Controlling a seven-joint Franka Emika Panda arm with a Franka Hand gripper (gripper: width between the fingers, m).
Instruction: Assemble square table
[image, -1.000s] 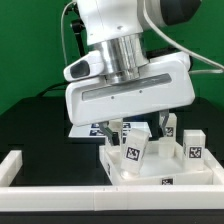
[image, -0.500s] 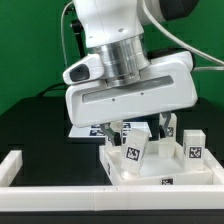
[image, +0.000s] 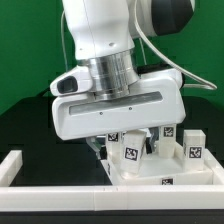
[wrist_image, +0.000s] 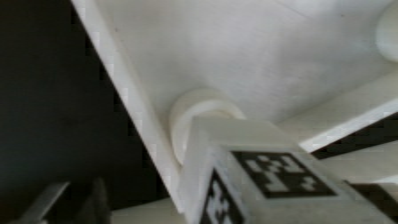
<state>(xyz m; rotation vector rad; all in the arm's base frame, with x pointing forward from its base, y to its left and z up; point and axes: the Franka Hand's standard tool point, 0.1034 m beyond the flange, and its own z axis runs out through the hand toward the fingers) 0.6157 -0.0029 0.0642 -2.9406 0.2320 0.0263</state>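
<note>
Arm: upright, wrist pointing down at a slight slant over the black tabletop (image: 25, 125). Hand (image: 118, 148): low above the square table (image: 150, 172), around a tagged leg (image: 129, 152) at 6 o'clock; whether it grips cannot be told. Slab (wrist_image: 267, 70): just below the hand.

legs (image: 131, 150) upright on slab (image: 150, 172), rail (image: 60, 193) before

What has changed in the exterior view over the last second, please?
The arm's wrist and gripper have shifted toward the exterior view's left and turned slightly, now sitting lower over the square table. Whether the gripper holds the leg beneath it cannot be told. The other legs, including the one at the right, the slab and the white rail stayed put.
</note>
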